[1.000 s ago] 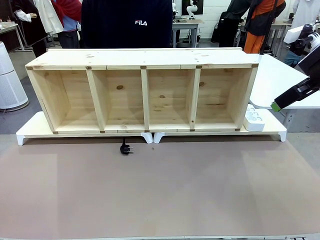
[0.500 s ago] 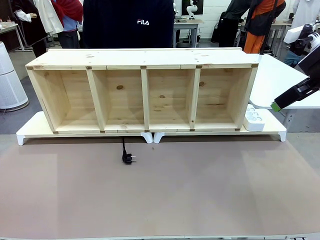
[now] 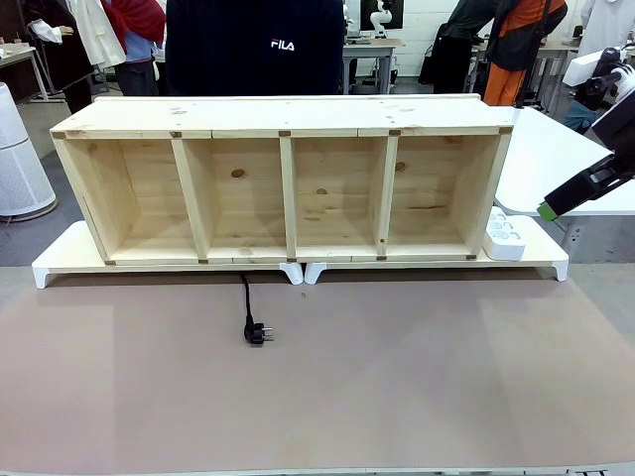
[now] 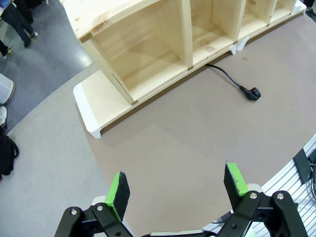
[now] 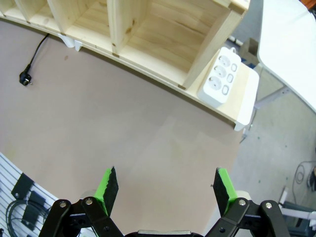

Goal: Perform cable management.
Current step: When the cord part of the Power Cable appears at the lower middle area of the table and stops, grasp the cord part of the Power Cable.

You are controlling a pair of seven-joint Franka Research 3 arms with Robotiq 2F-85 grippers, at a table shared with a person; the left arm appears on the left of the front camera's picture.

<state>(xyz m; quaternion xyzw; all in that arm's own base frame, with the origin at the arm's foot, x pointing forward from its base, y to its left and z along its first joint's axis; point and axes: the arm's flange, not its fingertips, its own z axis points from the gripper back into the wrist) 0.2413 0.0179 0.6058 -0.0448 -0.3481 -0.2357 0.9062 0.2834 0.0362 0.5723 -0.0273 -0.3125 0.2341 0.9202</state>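
Note:
The thin black cable [image 3: 245,297] comes out from under the wooden shelf [image 3: 288,129] and ends in a plug [image 3: 257,334] lying on the brown table. In the left wrist view the cable [image 4: 228,76] and its plug [image 4: 253,93] lie far ahead of my left gripper [image 4: 176,185], which hangs open and empty high over the table. My right gripper [image 5: 165,190] is open and empty too, well above the table. The white power strip [image 5: 221,76] sits on the riser beside the shelf's right end, as does the power strip [image 3: 504,234] in the front view. The cable's run behind the shelf is hidden.
The four-compartment shelf stands on two white risers [image 3: 60,260] along the table's far side. A person in a dark top [image 3: 253,45] stands behind it. A white table [image 3: 556,159] adjoins at the right. One green-tipped finger [image 3: 548,210] of my right gripper shows at the right edge.
The plug end of the cable has slid out from under the shelf toward my side of the table. Neither gripper has moved.

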